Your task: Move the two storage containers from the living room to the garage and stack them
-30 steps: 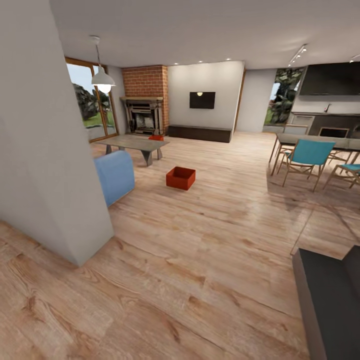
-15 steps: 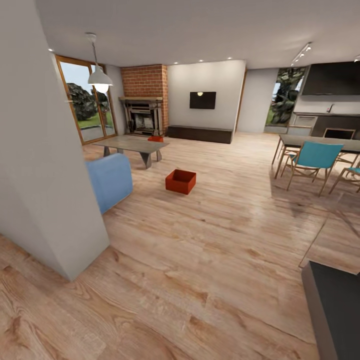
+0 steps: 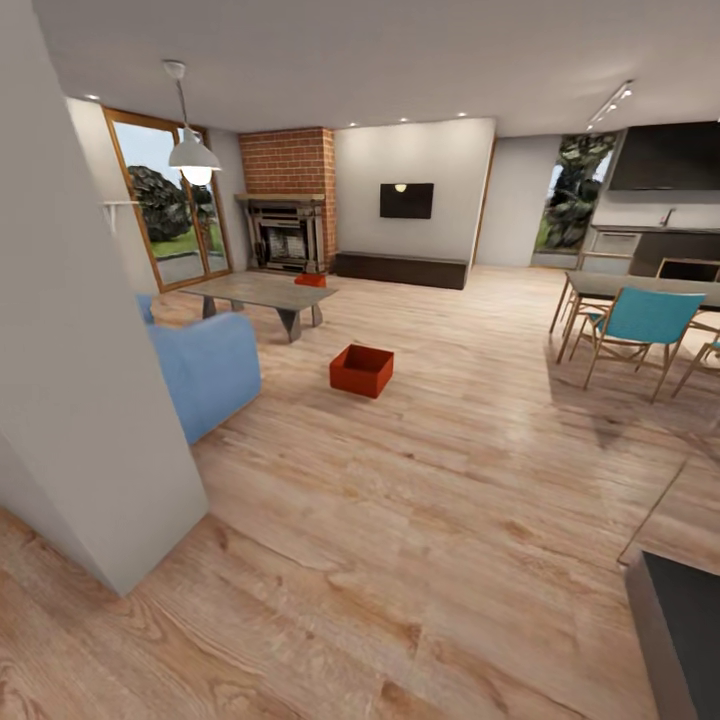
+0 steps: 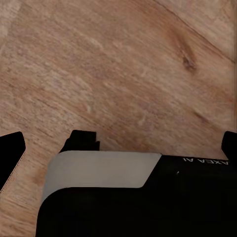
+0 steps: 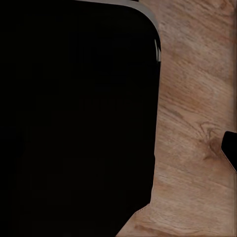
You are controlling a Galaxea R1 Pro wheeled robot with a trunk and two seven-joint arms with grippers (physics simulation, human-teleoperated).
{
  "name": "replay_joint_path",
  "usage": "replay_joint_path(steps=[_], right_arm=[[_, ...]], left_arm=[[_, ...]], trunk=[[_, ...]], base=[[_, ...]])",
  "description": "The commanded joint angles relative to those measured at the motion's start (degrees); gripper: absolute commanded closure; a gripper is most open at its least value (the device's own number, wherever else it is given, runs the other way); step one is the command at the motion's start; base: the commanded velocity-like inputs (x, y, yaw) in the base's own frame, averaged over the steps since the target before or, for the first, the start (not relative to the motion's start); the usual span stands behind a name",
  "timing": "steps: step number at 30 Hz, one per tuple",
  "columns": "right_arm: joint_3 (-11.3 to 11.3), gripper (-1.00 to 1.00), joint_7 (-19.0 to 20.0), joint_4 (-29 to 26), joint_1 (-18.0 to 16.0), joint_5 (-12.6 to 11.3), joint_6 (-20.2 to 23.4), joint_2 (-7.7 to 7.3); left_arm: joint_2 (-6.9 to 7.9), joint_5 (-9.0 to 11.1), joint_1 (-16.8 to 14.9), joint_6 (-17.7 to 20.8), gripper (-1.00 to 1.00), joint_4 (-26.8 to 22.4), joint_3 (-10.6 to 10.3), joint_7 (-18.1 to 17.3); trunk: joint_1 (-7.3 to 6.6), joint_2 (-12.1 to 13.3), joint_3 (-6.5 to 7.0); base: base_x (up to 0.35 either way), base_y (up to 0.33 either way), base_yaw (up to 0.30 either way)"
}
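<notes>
Bin [image 3: 362, 370] at 12 o'clock; turning tight risks clipping wall [image 3: 80, 420] at 9; gripper states unclear.

You face a light wood plank floor [image 3: 430, 520]. A white wall corner [image 3: 70, 400] stands close at your left, a blue upholstered sofa [image 3: 205, 365] just behind it, then a grey low table [image 3: 262, 292]. Farther back: brick fireplace [image 3: 290, 215], black wall television [image 3: 406, 200], teal dining chair [image 3: 640, 320].
</notes>
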Motion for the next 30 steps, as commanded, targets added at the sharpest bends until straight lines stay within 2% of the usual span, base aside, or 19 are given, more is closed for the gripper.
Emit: replay_joint_path(steps=[1, 30], right_arm=[[0.03, -1.0, -0.13, 0.03, -0.02, 0.05, -0.17, 0.0], [-0.25, -1.0, -0.13, 0.03, -0.02, -0.28, -0.18, -0.06]], left_arm=[[-0.03, -0.09, -0.03, -0.18, -1.0, 0.04, 0.27, 0.09], [0.02, -0.18, -0.03, -0.01, -1.0, 0.03, 0.22, 0.09]], trunk=[[0.03, -0.02, -0.05], [0.03, -0.02, -0.05]], base=[[0.345, 0.0, 0.0], [0.345, 0.0, -0.009]])
